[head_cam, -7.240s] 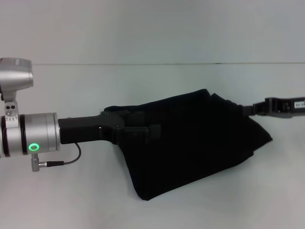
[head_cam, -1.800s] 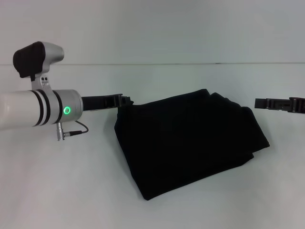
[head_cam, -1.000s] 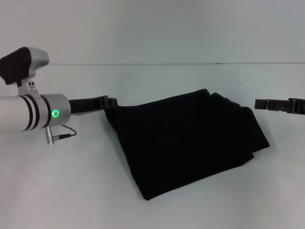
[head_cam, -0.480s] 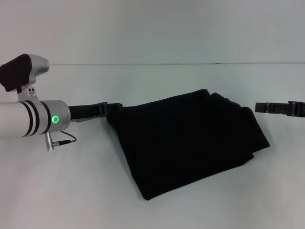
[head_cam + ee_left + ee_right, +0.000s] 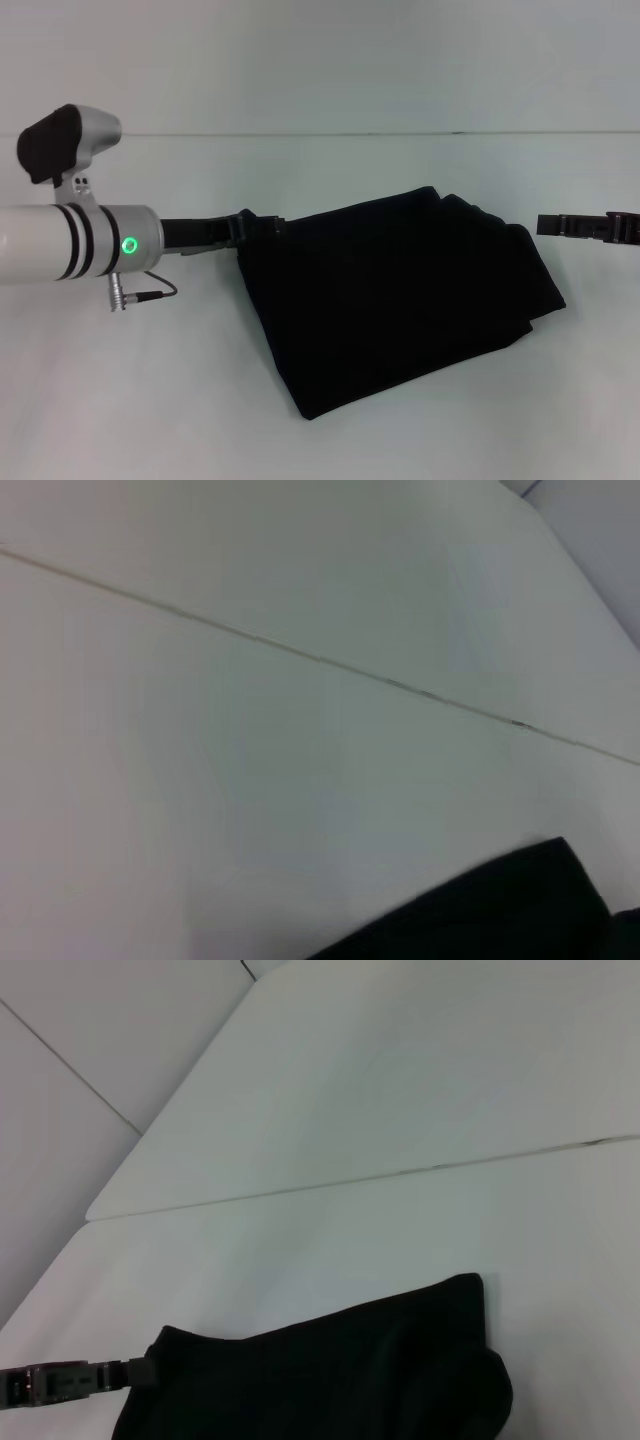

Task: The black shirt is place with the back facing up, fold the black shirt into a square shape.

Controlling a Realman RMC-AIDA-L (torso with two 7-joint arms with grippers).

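The black shirt lies folded into a rough four-sided slab in the middle of the white table, with layered edges along its far right side. My left gripper reaches in from the left and meets the shirt's far left corner. My right gripper hovers just off the shirt's far right corner, with a small gap between them. In the right wrist view the shirt fills the lower part and the left gripper touches its corner. The left wrist view shows only a corner of the shirt.
The white table extends around the shirt on all sides. A thin seam runs across the far side where two white table panels meet. A small cable hangs below the left wrist.
The left arm has shifted right by a little over the last half second, and the shirt's left corner has drawn in to the right with it. The right gripper has stayed put.
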